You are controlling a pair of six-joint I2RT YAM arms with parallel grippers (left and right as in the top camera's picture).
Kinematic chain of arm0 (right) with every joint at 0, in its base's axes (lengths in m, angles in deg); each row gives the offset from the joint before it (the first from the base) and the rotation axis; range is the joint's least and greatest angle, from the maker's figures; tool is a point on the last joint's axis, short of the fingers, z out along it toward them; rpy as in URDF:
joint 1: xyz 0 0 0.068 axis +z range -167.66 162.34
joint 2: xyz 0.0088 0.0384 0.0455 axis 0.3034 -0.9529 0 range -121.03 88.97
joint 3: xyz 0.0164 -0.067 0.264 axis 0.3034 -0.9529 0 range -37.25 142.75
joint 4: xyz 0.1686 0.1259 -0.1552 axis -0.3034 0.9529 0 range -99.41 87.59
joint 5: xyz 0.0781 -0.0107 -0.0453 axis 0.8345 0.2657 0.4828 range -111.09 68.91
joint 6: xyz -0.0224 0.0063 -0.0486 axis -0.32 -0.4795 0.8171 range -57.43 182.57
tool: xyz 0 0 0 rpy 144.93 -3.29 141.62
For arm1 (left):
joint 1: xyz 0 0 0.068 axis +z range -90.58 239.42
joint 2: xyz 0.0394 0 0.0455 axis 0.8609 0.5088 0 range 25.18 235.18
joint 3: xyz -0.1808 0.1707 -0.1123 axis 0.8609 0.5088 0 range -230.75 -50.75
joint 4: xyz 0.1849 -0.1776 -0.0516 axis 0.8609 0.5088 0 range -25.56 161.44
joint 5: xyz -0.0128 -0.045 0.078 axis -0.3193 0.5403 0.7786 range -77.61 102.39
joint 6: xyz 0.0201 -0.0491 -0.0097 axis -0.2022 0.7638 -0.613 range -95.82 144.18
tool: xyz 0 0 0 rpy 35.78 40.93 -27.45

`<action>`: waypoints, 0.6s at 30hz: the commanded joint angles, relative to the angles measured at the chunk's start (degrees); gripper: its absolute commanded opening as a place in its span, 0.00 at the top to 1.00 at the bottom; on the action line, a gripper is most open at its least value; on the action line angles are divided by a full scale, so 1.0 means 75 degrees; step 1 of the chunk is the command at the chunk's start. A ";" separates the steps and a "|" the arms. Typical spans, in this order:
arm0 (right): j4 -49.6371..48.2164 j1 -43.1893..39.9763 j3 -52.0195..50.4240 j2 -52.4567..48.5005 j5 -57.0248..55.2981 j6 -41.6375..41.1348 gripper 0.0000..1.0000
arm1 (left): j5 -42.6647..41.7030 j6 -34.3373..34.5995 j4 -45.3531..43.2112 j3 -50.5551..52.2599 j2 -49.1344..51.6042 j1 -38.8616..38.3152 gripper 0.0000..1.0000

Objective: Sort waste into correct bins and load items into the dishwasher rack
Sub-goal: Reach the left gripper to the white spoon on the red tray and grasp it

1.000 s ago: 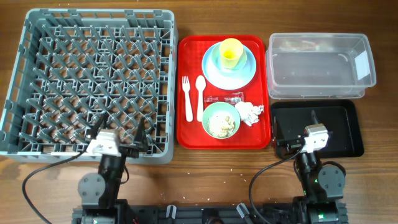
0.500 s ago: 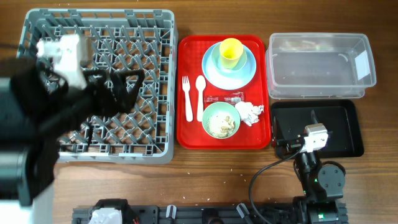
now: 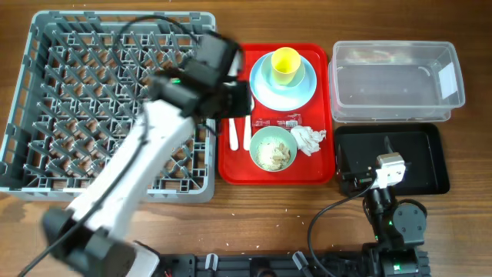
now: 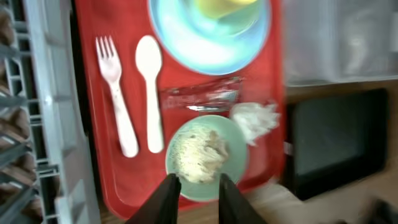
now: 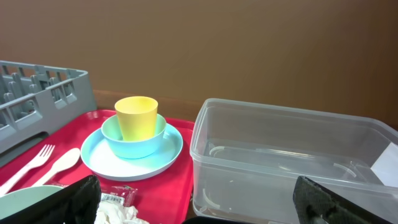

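Red serving tray point(image 3: 231, 165), fully loaded
Overhead, we log left gripper point(image 3: 240, 100) above white plastic fork point(image 3: 232, 135); left wrist, claw narrowly parted, empty, over pale green bowl point(image 4: 241, 158); right wrist, right gripper point(image 5: 196, 186) spread wide, facing clear plastic tub point(image 5: 280, 162).

1. A brown wooden table point(image 3: 254, 208) lies under the right claw point(image 5: 202, 208) and runs well out to either side of it, grain going side to side.
2. Straight ahead of that claw, past the table's far edge, stands a plain brown wall point(image 5: 249, 43).
3. Small pale specks point(image 3: 286, 206) dot the wood to the claw's left.
4. Light is soft and even, and shadows are faint.
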 commanded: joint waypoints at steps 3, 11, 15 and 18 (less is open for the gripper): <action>-0.0020 0.0015 -0.0009 0.0026 -0.0076 0.0035 0.00 | 0.1769 0.0641 -0.0507 0.0201 0.1813 -0.0676 0.76; -0.0020 0.0015 -0.0009 0.0026 -0.0076 0.0035 0.00 | 0.1766 0.0717 -0.1212 0.0207 0.3217 -0.0597 0.70; -0.0020 0.0015 -0.0009 0.0026 -0.0076 0.0035 0.00 | 0.1851 0.0720 -0.1492 0.0216 0.3713 -0.0565 0.70; -0.0020 0.0015 -0.0009 0.0026 -0.0076 0.0035 0.00 | 0.1906 0.0717 -0.1658 0.0233 0.4025 -0.0568 0.71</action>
